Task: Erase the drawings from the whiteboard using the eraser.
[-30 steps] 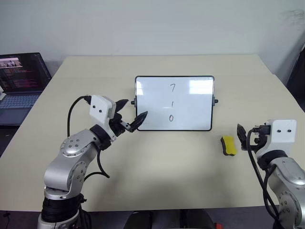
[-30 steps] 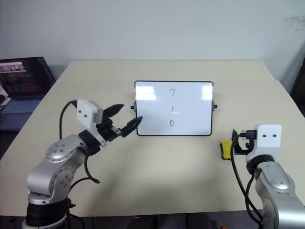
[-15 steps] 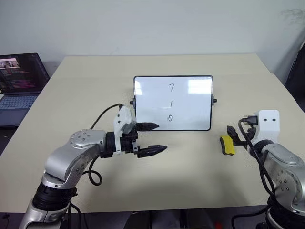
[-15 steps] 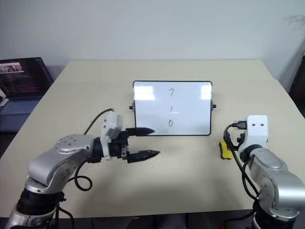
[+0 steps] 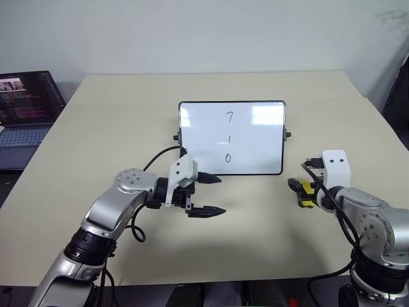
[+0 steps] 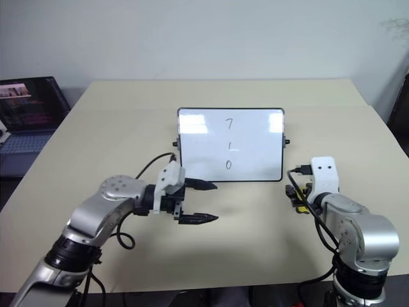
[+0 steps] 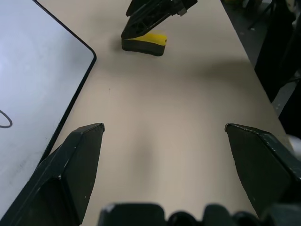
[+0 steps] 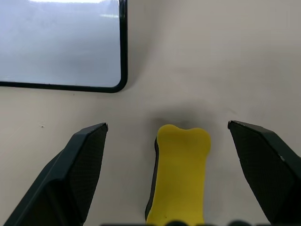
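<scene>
The whiteboard [image 5: 231, 137] stands near the middle of the beige counter [image 5: 128, 109], its three drawings [image 5: 229, 137], a "7", a "1" and a "0", stacked in a column down its centre and all unwiped. The eraser [image 8: 178, 174], a yellow block with a dark underside, rests on the counter at about four o'clock from the board, just off its near right corner and not touching it.

The right tool [image 8: 169, 155] hangs low over the eraser with its two black fingers [image 8: 80, 169] spread wide, one on each side of the block, neither touching it. The left tool [image 5: 209, 194] sits at about seven o'clock from the board, close to its near left corner, pointing across toward the eraser, fingers likewise wide apart and holding nothing.

A laptop [image 5: 29, 105] with a lit screen stands at the far left, around nine o'clock, beyond the counter edge.
</scene>
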